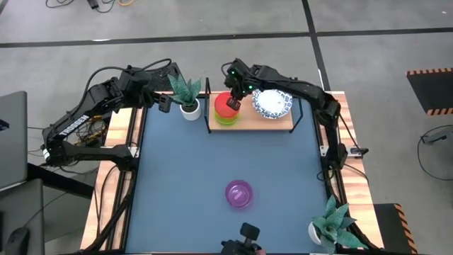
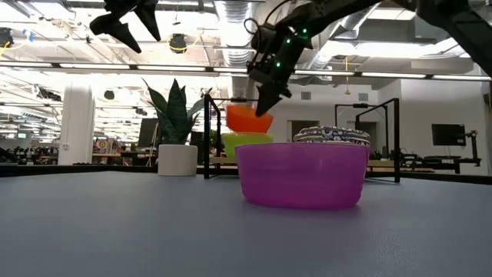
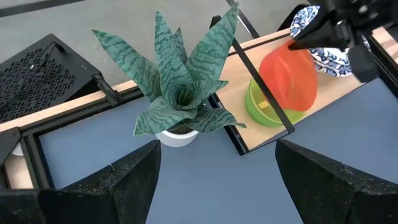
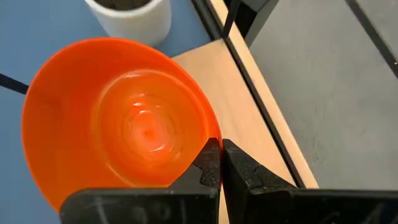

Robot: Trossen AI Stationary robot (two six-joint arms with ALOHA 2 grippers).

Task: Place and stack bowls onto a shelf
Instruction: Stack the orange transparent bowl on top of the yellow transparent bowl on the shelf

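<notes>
Wooden shelf (image 1: 279, 122) at table's far edge, right end effector (image 1: 233, 103) pinching tilted red bowl (image 1: 226, 103) rim above it, left end effector (image 1: 162, 103) spread.

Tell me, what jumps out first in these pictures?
The red bowl, pinched by its rim in the right gripper, hangs tilted over the green and yellow bowls on the shelf. A purple bowl sits alone on the blue table, and the left gripper waits open near a potted plant.

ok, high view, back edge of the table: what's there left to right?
left gripper → potted plant → red bowl pinched by the right gripper, tilted over the green and yellow bowls on the shelf → blue-patterned bowls.
</notes>
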